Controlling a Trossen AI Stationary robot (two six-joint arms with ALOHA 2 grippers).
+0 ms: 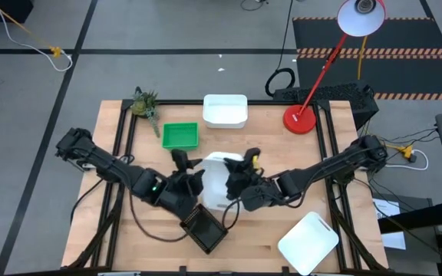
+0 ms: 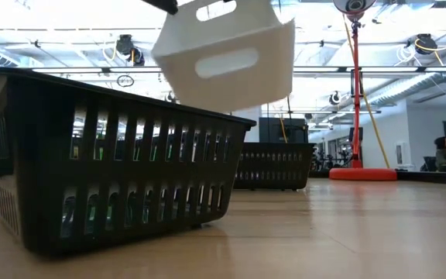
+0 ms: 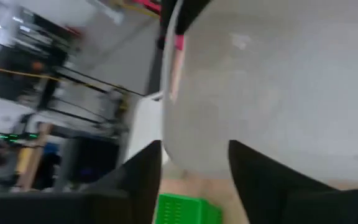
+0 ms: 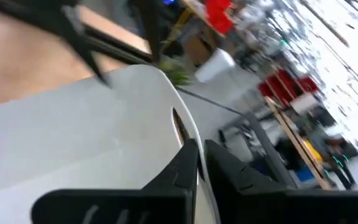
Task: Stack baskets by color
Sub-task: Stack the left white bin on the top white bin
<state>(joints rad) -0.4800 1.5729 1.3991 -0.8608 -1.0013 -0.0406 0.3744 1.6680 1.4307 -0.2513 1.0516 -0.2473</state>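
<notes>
Right claw (image 4: pixel 201 163) is clenched on the rim of a white basket (image 1: pixel 217 184), holding it tilted above mid-desk (image 1: pixel 267 146). Left claw (image 3: pixel 194 163) stands released at the basket's other side. A black basket (image 1: pixel 206 230) sits just beside, toward the front edge.

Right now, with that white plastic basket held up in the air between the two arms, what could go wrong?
1. The right gripper pinches only the rim of the white plastic basket, which hangs tilted; it may slip.
2. The left gripper is open near that basket's wall and could snag it.
3. If dropped, it may hit the black perforated basket below.
</notes>
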